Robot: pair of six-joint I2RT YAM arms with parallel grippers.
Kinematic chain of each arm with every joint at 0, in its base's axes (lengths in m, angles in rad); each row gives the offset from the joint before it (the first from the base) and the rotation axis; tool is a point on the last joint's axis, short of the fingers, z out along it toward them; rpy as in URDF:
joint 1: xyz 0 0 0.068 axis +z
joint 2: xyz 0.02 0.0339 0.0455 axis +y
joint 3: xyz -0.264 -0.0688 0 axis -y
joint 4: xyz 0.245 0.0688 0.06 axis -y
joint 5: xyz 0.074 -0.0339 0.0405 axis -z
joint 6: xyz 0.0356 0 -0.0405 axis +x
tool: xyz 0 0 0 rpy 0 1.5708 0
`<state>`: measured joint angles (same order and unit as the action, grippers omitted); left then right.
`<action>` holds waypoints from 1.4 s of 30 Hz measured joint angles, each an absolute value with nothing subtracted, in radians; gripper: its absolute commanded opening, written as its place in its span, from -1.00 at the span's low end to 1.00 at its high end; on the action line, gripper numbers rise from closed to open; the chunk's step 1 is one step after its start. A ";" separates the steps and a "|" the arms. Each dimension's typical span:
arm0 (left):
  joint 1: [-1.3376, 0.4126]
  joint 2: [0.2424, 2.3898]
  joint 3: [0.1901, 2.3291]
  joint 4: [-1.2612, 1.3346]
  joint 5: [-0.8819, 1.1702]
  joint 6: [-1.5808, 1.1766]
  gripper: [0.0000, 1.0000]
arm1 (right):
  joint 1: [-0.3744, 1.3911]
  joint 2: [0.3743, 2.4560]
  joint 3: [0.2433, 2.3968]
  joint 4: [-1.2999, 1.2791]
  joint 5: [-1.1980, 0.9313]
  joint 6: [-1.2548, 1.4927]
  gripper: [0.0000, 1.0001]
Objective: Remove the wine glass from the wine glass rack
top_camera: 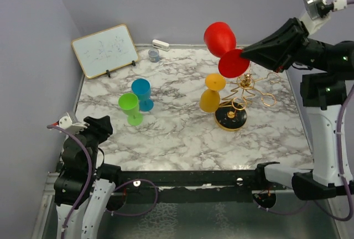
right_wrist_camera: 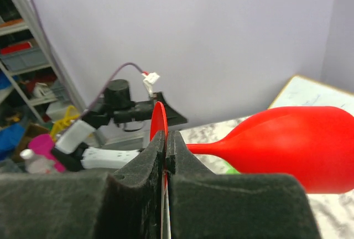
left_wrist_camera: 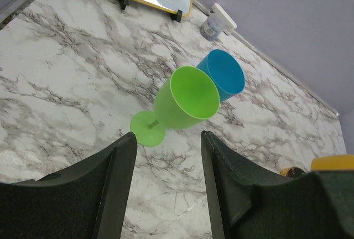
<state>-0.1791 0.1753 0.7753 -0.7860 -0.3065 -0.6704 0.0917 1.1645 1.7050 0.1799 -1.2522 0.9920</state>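
A red wine glass point(top_camera: 221, 39) hangs in the air above the marble table, clear of the gold wine glass rack point(top_camera: 249, 92). My right gripper point(top_camera: 247, 57) is shut on its round foot point(right_wrist_camera: 159, 121), and the bowl point(right_wrist_camera: 296, 145) sticks out sideways to the right in the right wrist view. A yellow wine glass point(top_camera: 212, 92) still hangs bowl-down on the rack's left side, above the black round base point(top_camera: 230, 119). My left gripper point(left_wrist_camera: 167, 145) stands open and empty over the table at the near left, with a green glass point(left_wrist_camera: 182, 103) standing just beyond its fingertips.
A green glass point(top_camera: 130, 107) and a blue glass point(top_camera: 142, 93) stand together left of centre. A small whiteboard point(top_camera: 105, 50) leans at the back left, with a little jar point(top_camera: 154, 55) and a white eraser point(top_camera: 161, 44) by the back wall.
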 measured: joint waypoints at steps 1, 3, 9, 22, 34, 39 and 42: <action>-0.179 0.177 0.775 -0.786 -0.307 -0.670 0.06 | 0.107 1.189 1.723 0.175 -1.242 0.958 -0.98; -0.179 0.178 0.775 -0.786 -0.307 -0.670 0.06 | 0.188 1.269 1.780 0.111 -1.190 0.836 -0.98; -0.179 0.179 0.775 -0.786 -0.306 -0.670 0.14 | 0.538 1.471 1.847 -0.156 -0.906 0.427 -0.98; -0.179 0.211 0.776 -0.803 -0.066 -0.924 0.36 | 1.093 1.285 1.309 -0.143 -0.242 -0.196 -0.98; -0.179 0.160 0.778 -0.754 0.274 -1.288 0.45 | 1.420 1.320 0.914 0.341 0.215 -0.646 -0.98; -0.179 0.138 0.745 -0.736 0.361 -1.353 0.45 | 1.502 1.398 0.853 0.601 0.346 -0.820 -0.97; -0.179 0.128 0.719 -0.734 0.396 -1.371 0.44 | 1.538 1.452 0.843 0.744 0.396 -0.919 -0.97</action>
<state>-0.1791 0.1284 0.7189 -0.7338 0.3962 -1.3708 1.5383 1.4525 0.8429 0.7441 0.3958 -0.9192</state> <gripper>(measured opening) 0.722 0.019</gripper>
